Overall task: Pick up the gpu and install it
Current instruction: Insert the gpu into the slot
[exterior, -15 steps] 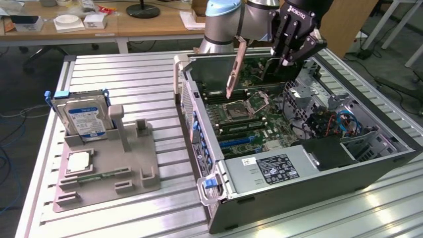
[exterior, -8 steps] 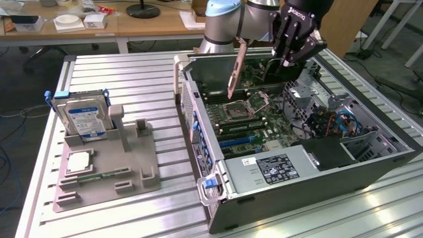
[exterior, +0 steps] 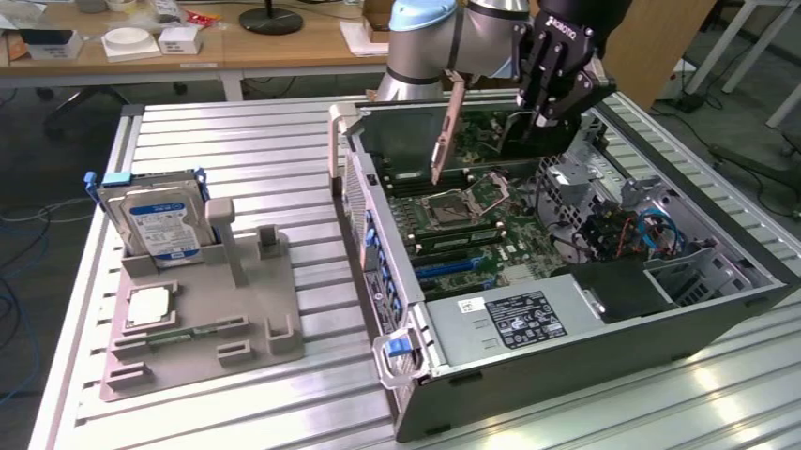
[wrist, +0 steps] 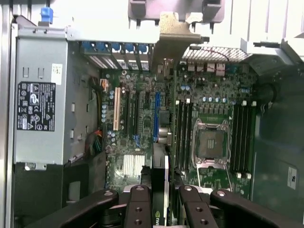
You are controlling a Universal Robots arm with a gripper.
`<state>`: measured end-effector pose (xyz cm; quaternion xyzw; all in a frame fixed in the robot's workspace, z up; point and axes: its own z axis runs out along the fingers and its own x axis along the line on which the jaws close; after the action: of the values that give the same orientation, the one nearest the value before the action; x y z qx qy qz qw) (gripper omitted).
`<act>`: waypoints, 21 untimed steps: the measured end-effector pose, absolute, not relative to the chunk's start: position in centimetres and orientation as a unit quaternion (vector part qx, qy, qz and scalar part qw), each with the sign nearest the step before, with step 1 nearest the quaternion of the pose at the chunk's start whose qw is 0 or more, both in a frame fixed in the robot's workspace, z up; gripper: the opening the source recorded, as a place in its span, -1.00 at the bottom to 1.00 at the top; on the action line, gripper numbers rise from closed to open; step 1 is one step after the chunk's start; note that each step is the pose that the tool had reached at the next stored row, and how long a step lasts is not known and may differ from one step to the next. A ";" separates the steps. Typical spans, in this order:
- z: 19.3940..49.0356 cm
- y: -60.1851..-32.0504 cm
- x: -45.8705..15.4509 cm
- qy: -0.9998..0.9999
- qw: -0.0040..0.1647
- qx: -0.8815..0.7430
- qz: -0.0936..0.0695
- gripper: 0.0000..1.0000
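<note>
The gpu (wrist: pixel 160 175), a thin dark expansion card seen edge-on, is clamped between the two black fingers (wrist: pixel 137 209) of the gripper (wrist: pixel 164 202), one finger pressed to each face. The card hangs below the hand, in the air above the open computer case (exterior: pixel 375 216), and is not seated in any slot. Its pale metal end strip (exterior: pixel 447 131) sits at the end of the card farthest from the fingers and points down toward the motherboard (exterior: pixel 470 234).

Directly beneath the hand lie the motherboard's expansion slots (wrist: pixel 156 114), with the CPU socket (wrist: pixel 211 142) just to one side of the card. The grey power supply (exterior: pixel 526 319) fills the case end well away from the hand. Farther off, outside the case, a silver hard drive (exterior: pixel 157 225) stands upright in a grey parts holder (exterior: pixel 250 319) on the ribbed metal table (exterior: pixel 250 141).
</note>
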<state>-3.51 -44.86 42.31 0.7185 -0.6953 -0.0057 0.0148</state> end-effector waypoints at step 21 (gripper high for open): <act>41.5 -44.5 -3.5 -0.718 -0.003 0.696 0.014 -0.47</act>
<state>-3.51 -44.46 41.49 0.6957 -0.7182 0.0136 -0.0035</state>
